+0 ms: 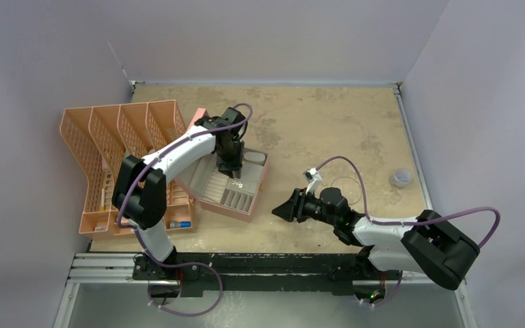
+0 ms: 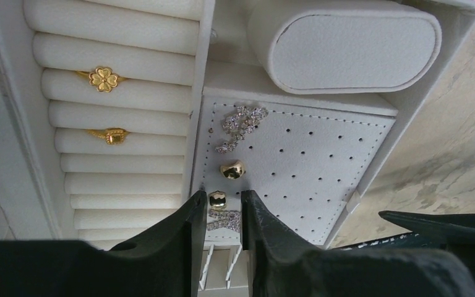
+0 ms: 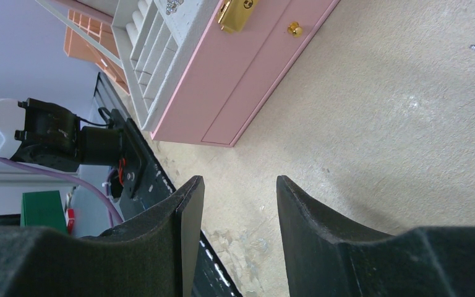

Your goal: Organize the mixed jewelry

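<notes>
**Left hand over the earring panel.** Your left hand (image 2: 222, 203) hangs above the open pink jewellery box (image 3: 241, 86). Its fingers (image 2: 179, 247) stand a narrow gap apart on either side of one gold stud (image 2: 217, 199), and it cannot be told whether they touch it. One sparkling strip (image 2: 224, 219) lies just behind that stud, between the fingers.

Ahead of the fingertips on the perforated panel (image 2: 309, 173) sit a second gold stud (image 2: 233, 169) and, further on, one sparkling cluster (image 2: 241, 124). That makes two studs and two sparkling pieces on the panel. To the hand's left, the ring rolls (image 2: 130, 164) hold two rings: a clover ring (image 2: 104, 79) and a gold ring (image 2: 112, 135) with a raised top. One oval cushion (image 2: 352, 46) fills the compartment beyond the panel. The panel's right half is bare up to the box wall.

Your right hand (image 3: 238, 182) hovers over bare worktop (image 3: 408, 142) with its fingers wide apart and nothing between them. The box front stands ahead of it and to its left. One wire hoop (image 1: 333, 186) lies on the worktop beside that arm's wrist, and one clear cup (image 1: 400, 178) stands near the far right edge.
</notes>
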`<state>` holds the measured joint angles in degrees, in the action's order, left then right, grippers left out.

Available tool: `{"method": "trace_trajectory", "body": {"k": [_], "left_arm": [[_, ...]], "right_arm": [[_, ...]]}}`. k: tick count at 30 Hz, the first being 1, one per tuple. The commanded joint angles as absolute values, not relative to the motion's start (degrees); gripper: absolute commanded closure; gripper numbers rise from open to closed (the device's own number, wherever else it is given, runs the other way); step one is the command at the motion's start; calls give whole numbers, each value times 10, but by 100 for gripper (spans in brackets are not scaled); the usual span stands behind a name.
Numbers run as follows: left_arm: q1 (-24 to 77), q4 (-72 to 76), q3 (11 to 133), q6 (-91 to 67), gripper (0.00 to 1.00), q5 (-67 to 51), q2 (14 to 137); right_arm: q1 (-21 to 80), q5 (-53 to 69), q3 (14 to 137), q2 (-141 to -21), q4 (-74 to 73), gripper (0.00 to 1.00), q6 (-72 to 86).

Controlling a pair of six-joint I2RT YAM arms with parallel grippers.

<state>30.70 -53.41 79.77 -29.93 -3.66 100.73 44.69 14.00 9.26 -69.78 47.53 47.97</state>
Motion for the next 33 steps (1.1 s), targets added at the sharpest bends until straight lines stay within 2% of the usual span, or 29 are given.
{"method": "trace_trajectory", "body": {"k": [1, 13, 20, 33], "left_arm": [[305, -528, 801, -299, 73, -57, 995], [305, -507, 798, -297, 75, -116, 976], [304, -514, 801, -301, 75, -108, 965], [305, -520, 801, -306, 66, -130, 907]], "right_arm": [[450, 133, 90, -698, 508, 50, 475], [450, 132, 90, -697, 507, 51, 475], [450, 132, 88, -694, 508, 50, 475], [450, 126, 88, -678, 494, 51, 478]]}}
